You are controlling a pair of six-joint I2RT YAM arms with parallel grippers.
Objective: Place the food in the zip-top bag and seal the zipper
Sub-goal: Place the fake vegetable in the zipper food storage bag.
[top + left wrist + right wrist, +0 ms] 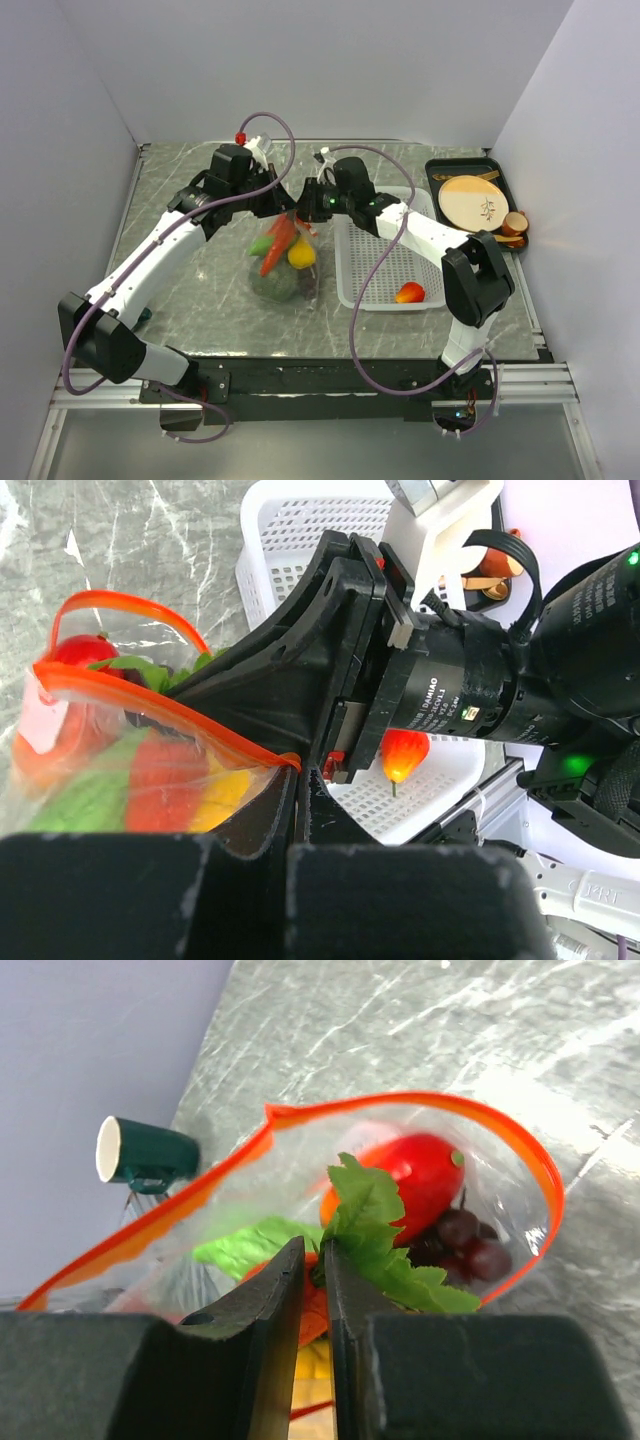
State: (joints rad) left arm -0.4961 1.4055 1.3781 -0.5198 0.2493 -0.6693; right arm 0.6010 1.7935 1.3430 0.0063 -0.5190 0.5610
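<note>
The clear zip-top bag (285, 268) lies mid-table with its mouth wide, holding food: a carrot (278, 243), a yellow piece (301, 254), a dark green round fruit (272, 283), a red tomato (420, 1170) and purple grapes (470, 1245). My left gripper (300, 780) is shut on the orange-red zipper (150, 695) at the end of the mouth. Over the mouth hangs my right gripper (313, 1250), jaws a narrow gap apart, with the carrot's green leaves (375, 1230) at its fingertips. One orange-red food piece (409, 292) lies in the white basket (385, 235).
The white basket stands just right of the bag. A dark tray (437, 175) at the back right carries a tan wooden disc (472, 200) and a small brown cup (515, 222). A dark green cup (145, 1150) lies near the left wall.
</note>
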